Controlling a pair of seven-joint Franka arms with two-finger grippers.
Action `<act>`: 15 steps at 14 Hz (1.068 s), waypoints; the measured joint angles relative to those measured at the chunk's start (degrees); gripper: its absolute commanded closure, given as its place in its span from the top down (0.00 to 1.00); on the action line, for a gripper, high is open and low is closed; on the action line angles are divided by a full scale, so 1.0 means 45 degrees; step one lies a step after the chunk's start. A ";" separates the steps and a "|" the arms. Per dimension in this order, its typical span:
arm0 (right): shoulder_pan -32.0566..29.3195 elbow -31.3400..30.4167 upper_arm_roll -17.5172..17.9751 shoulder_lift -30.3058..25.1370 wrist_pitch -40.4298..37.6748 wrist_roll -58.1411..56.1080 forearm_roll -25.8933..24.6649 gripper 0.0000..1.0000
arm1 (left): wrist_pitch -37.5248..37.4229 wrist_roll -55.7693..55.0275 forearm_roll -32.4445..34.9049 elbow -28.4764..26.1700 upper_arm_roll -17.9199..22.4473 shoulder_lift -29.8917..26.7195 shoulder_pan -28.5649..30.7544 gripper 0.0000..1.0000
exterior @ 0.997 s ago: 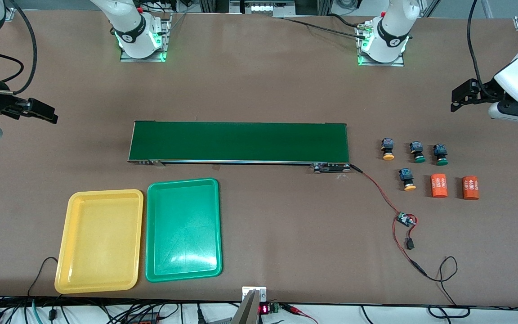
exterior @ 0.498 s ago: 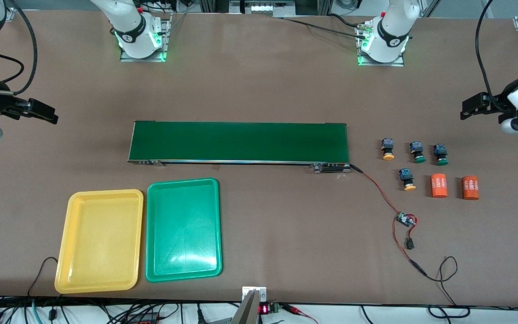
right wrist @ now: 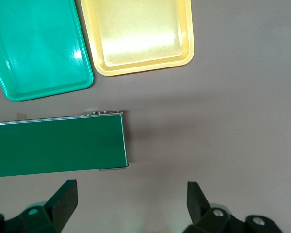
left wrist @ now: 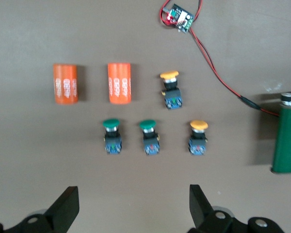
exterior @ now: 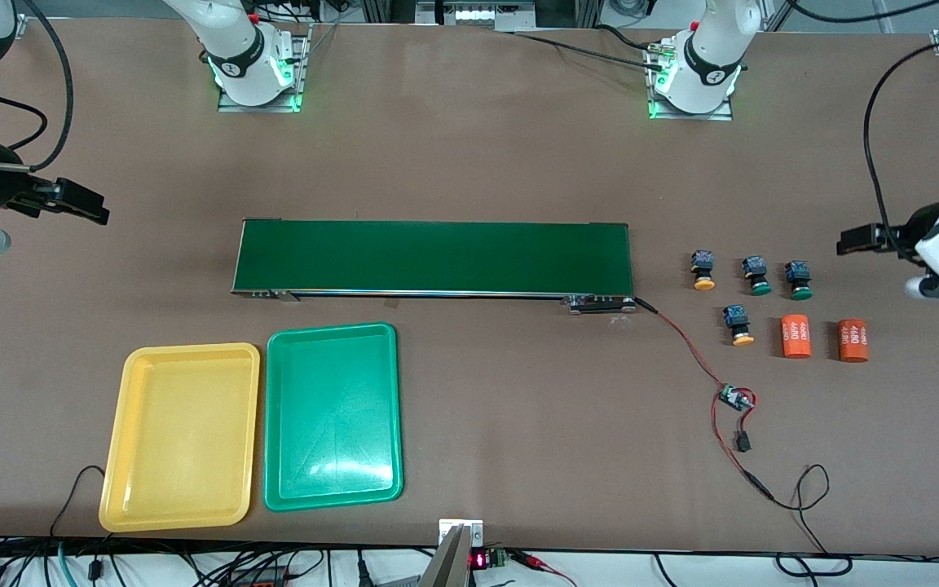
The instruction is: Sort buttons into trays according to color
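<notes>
Two yellow-capped buttons [exterior: 703,271] [exterior: 738,324] and two green-capped buttons [exterior: 757,275] [exterior: 800,280] stand on the table off the conveyor belt's end, toward the left arm's end. The left wrist view shows the yellow caps [left wrist: 170,90] [left wrist: 199,137] and green caps [left wrist: 112,136] [left wrist: 149,137]. My left gripper [exterior: 851,242] [left wrist: 134,204] hangs open and empty over bare table beside them. The yellow tray [exterior: 180,436] [right wrist: 140,34] and green tray [exterior: 331,416] [right wrist: 39,43] lie empty, side by side, nearer the front camera than the belt. My right gripper [exterior: 82,205] [right wrist: 131,199] waits open over bare table at the right arm's end.
The long dark green conveyor belt [exterior: 433,257] [right wrist: 58,145] crosses the middle. Two orange cylinders [exterior: 795,337] [exterior: 853,340] lie beside the nearer yellow button. A red-and-black wire with a small circuit board [exterior: 734,398] runs from the belt's end toward the front edge.
The left arm has swung its gripper down to a spot level with the row of three buttons. The right gripper has barely shifted. Nothing on the table moved.
</notes>
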 measured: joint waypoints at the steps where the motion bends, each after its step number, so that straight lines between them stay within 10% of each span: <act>1: 0.0000 0.0004 0.0000 0.0002 0.0000 0.0000 0.0000 1.00 | 0.0677 0.0348 0.0044 -0.0015 -0.0002 0.0451 0.0015 1.00; 10: 0.0002 0.0025 0.0000 0.0013 0.0000 0.0000 0.0000 1.00 | 0.8839 0.1664 0.0227 -0.3710 0.0002 0.2258 0.0459 1.00; 15: 0.0013 0.0029 0.0000 0.0018 0.0000 0.0000 0.0000 1.00 | 1.0450 0.1864 0.0228 -0.4349 -0.0014 0.3173 0.0866 0.97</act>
